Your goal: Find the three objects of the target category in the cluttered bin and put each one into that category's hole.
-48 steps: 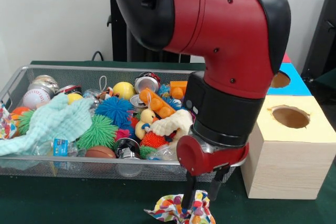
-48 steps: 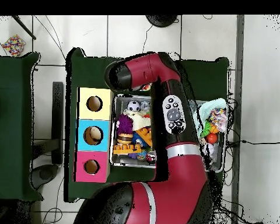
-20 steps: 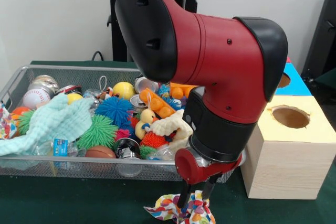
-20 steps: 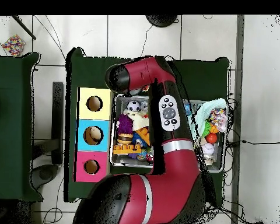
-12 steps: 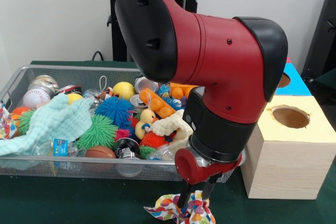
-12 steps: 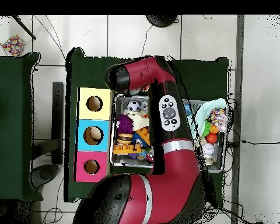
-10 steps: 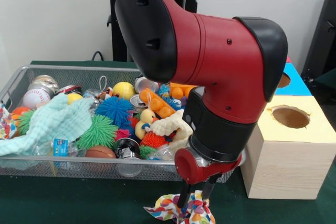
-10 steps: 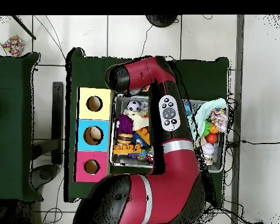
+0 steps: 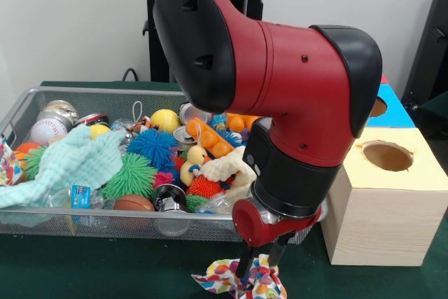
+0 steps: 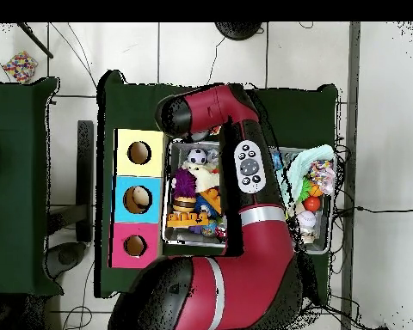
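Dark green table cover (image 9: 105, 271), white wall (image 9: 70, 19), tiled floor (image 10: 382, 103)

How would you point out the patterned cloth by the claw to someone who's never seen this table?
Find the wire basket of toys. On the green table in front of it, under the claw, lies a crumpled cloth. Its bright multicoloured print sets it apart from the plain mint cloth inside the basket.

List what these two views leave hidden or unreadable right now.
- Front view: the gripper is down in the patterned cloth; its tips are buried in folds, and the cloth's lower part is cut by the bottom edge.
- Front view: the arm hides the wire bin's right end.
- Overhead view: the arm covers gripper, cloth and mid-bin.
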### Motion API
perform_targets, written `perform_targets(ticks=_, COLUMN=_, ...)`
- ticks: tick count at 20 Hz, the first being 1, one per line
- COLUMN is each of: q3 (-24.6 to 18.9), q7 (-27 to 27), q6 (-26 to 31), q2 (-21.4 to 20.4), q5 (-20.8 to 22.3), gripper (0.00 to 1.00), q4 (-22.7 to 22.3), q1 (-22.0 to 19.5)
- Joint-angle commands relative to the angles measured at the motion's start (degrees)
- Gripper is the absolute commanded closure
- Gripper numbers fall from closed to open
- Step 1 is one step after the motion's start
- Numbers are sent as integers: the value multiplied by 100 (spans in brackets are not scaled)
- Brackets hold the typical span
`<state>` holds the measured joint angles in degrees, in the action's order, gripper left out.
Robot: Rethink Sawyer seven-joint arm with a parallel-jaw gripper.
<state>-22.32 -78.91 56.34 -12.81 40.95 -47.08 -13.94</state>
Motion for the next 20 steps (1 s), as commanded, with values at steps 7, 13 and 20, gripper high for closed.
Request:
perform_targets(ticks=7, q3=180, q7=1249, q6=502, q2=-36, q5=160, gripper=0, q4=-476, q1=-83)
perform_targets(ticks=13, q3=199, q7=1225, q6=422, q2=41, q5=171, gripper=0, q4=-472, q1=-79)
perform_targets(ticks=20, q3=224, q7=1210, q6=454, q2=47, q5=160, gripper=0, q4=-452, q1=-50)
